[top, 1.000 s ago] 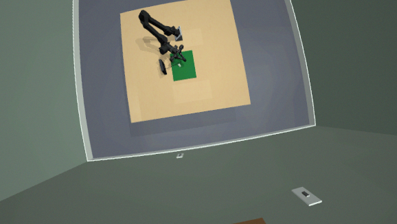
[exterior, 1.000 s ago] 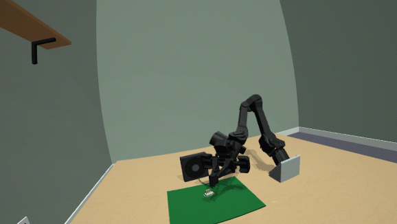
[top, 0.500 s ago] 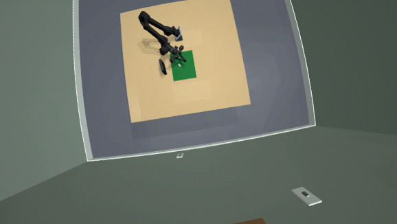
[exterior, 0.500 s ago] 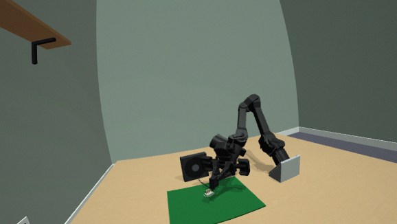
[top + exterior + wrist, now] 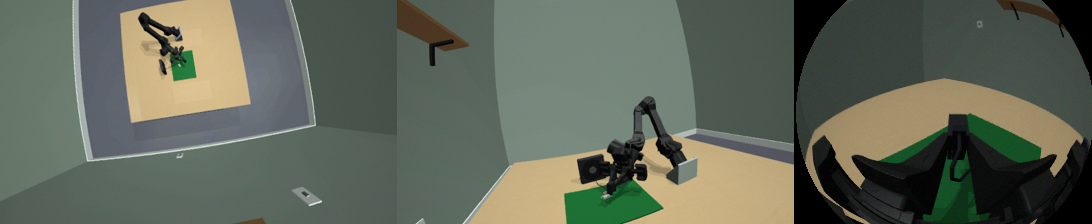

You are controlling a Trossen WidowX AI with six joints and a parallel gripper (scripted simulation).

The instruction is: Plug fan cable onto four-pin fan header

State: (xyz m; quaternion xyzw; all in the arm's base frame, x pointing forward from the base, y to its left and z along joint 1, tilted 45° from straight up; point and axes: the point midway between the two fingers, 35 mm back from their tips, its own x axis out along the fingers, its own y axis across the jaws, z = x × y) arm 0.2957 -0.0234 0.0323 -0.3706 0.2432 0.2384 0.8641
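The green board (image 5: 187, 73) (image 5: 586, 211) (image 5: 1014, 140) lies flat on the table. The small white header (image 5: 606, 196) stands on it; its pins show. My gripper (image 5: 612, 183) (image 5: 957, 136) is shut on the fan plug (image 5: 958, 122), a dark block seen between and beyond the fingertips in the wrist view. In the exterior view the fingertips are low over the board, right behind the header. Whether plug and header touch cannot be told. The thin dark cable (image 5: 601, 185) (image 5: 955, 170) runs from the plug to the fan (image 5: 163, 66) (image 5: 591, 169). The header is hidden in the wrist view.
The black square fan stands upright on the table (image 5: 154, 99) (image 5: 534, 185) beside the board, close to the gripper's side. The arm's base, with a pale plate (image 5: 687, 171), is behind the board. A wall shelf (image 5: 428, 25) is far off at upper left.
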